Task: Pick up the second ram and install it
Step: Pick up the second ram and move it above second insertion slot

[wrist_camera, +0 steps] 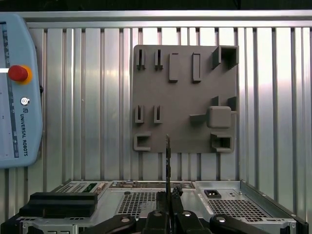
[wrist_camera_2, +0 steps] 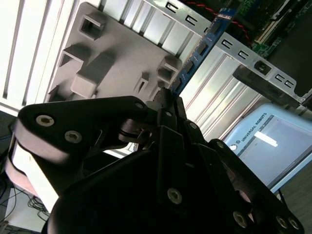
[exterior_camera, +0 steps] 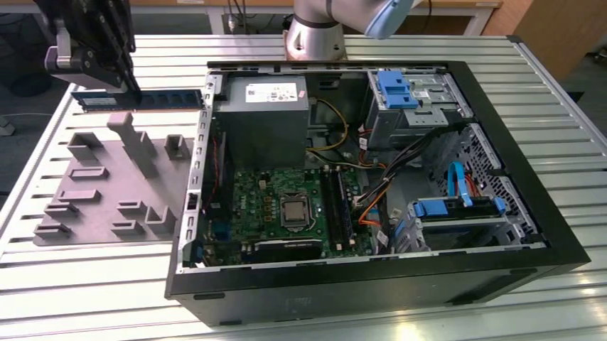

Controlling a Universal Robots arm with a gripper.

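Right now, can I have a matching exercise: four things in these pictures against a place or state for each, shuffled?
1. second ram
2. grey fixture plate
3. motherboard
4. teach pendant

A. inside the open computer case
B. flat on the slatted table, to the exterior view's left of the case
C. pale blue, with a red button
D. clamped in the gripper

Pairs: 1-D, 2-B, 3-A, 4-C.

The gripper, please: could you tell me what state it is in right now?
Gripper: shut on the second ram.
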